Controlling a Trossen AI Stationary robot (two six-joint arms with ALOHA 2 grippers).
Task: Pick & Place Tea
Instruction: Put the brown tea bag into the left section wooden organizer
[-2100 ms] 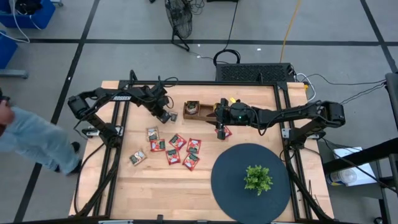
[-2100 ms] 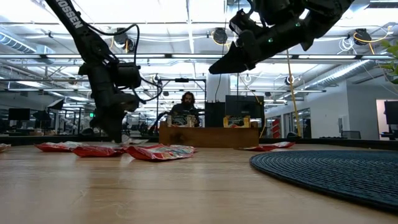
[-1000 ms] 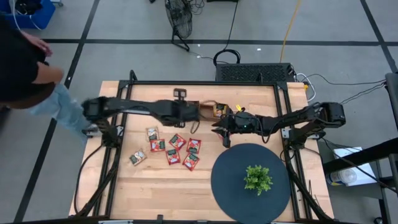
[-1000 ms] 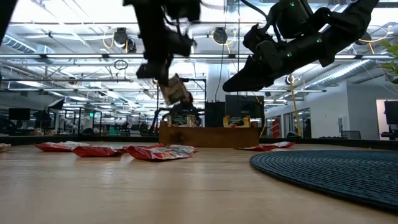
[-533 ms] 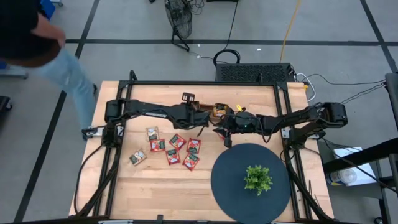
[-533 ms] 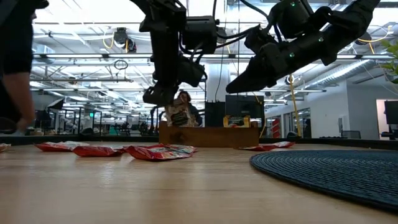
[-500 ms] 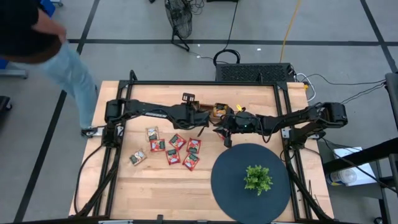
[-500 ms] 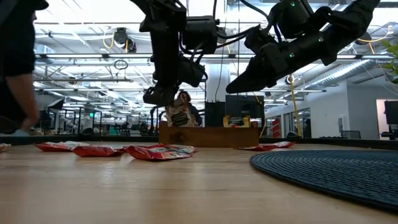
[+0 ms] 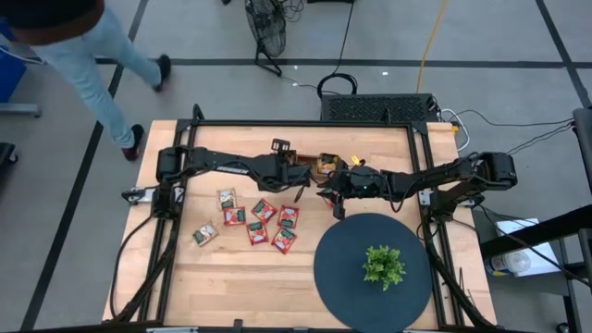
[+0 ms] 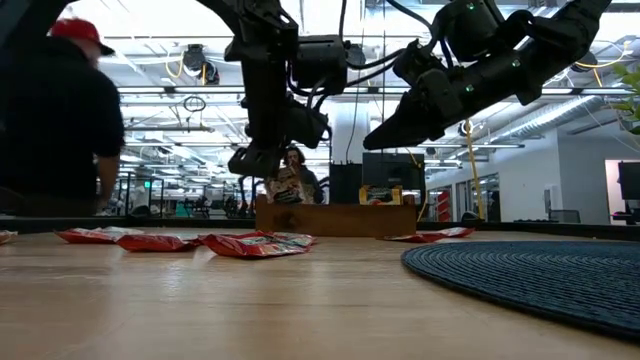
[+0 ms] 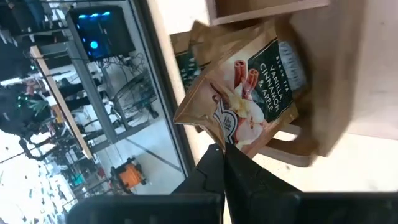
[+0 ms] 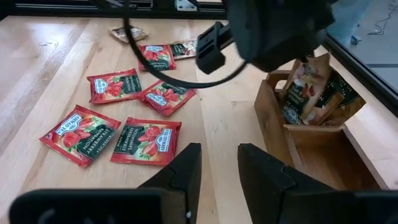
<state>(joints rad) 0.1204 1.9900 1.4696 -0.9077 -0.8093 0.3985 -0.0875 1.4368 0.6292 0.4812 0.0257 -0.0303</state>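
My left gripper (image 11: 224, 163) is shut on a tan tea sachet (image 11: 249, 93) with a vanilla, cinnamon and apple label. It hangs over the end compartment of the brown wooden tray (image 12: 272, 127), where other sachets (image 12: 339, 93) stand. In the low view the sachet (image 10: 287, 185) hangs just above the tray (image 10: 335, 218). Several red sachets (image 9: 264, 222) lie flat on the table to the tray's near left. My right gripper (image 12: 217, 171) hovers open beside the tray, above the table, with nothing between its fingers. My left gripper pinches one edge of the tan sachet (image 11: 231, 135) between its two shut fingers, slanting down from the table's left. The sachet hangs below the fingers, tilted, with its lower end (image 12: 289, 115) at the tray's end compartment. Whether it rests there I cannot tell.
A dark round mat (image 9: 342, 268) with a small green plant (image 9: 384, 265) covers the near right of the table. Both arms meet over the tray at the far middle. A person (image 9: 83, 37) walks on the floor past the table's far left corner.
My left gripper has gone up and a little toward the table's right with the tan sachet, bringing it from the table to the tray's end compartment. It has stayed shut. A person has walked along the floor beyond the table's left side.
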